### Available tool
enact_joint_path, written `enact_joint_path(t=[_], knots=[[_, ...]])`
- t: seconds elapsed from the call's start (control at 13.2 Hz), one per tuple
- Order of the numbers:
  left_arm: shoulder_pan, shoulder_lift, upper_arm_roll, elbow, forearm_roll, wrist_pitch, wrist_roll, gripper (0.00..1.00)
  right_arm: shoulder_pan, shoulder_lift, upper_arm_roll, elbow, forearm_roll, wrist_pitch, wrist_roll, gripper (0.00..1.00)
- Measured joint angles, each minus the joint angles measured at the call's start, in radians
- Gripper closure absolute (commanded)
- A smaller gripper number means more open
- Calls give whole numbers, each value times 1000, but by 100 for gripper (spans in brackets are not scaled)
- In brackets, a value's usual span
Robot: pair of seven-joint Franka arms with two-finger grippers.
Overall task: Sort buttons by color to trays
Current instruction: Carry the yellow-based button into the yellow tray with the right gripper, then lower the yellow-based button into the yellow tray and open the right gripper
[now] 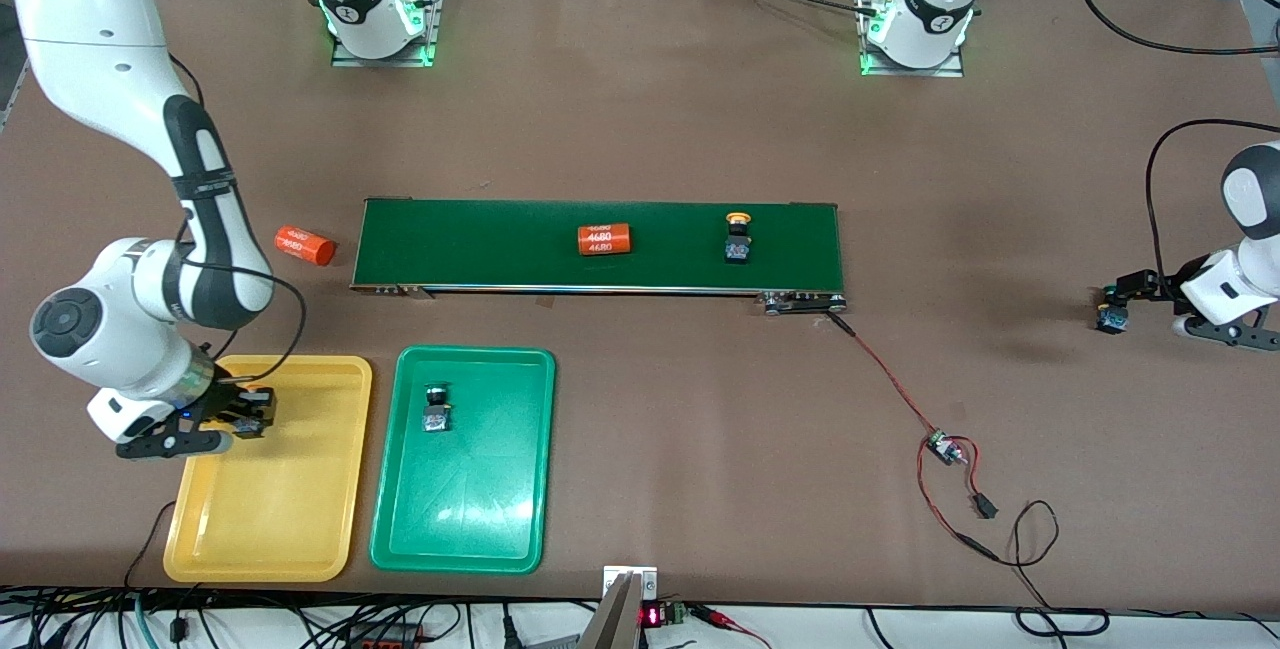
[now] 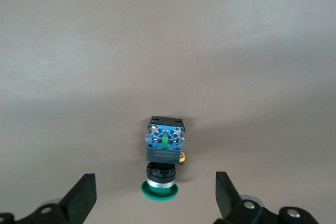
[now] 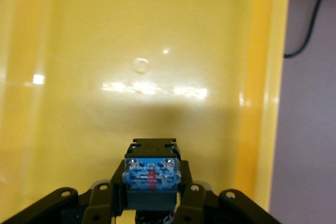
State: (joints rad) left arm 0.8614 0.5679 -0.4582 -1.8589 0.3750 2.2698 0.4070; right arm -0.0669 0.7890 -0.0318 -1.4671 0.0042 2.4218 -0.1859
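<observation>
**Right gripper holds a button over the yellow tray; release depends on what lies below**

Right gripper (image 1: 235, 417) hangs over the yellow tray (image 1: 290, 519), near its corner by the right arm's end of the table. Its fingers are clamped on a button (image 3: 152, 174). The right wrist view shows the black body and blue terminal block pinched between the fingers, terminal end up; the cap is hidden below, so its colour cannot be told. Bare tray floor lies straight beneath the button, so the coming move is judged to be a plain lowering and release, no sideways shift needed.

Left gripper (image 2: 156, 200) hovers over bare table at the left arm's end, jaws spread wide. A green button (image 2: 164, 163) lies on its side between the fingertips, long axis running 12 to 6 o'clock in the left wrist view, cap at 6.

Another green button (image 1: 436, 407) rests in the green tray (image 1: 470, 529). A yellow-orange button (image 1: 738, 237) waits on the conveyor belt (image 1: 480, 244), at 3 o'clock from an orange cylinder (image 1: 605, 239).
</observation>
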Motion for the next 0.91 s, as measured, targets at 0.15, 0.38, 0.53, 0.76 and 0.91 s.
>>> enact_joint_path(t=[0.15,0.38,0.53,0.76,0.91], knots=[[4,34,1,-1,0,-34,25,0,-26,31,0,0,0,2,-8,82],[6,72,2,1,0,-38,79,0,-29,55,2,9,-1,18,-9,18],[6,74,2,4,1,-38,98,0,-29,56,4,11,-1,34,-9,0],[6,76,2,15,1,-38,148,0,-28,56,5,20,-1,41,-9,0],[6,90,2,29,1,-38,172,0,-28,49,6,35,-1,34,-9,0]])
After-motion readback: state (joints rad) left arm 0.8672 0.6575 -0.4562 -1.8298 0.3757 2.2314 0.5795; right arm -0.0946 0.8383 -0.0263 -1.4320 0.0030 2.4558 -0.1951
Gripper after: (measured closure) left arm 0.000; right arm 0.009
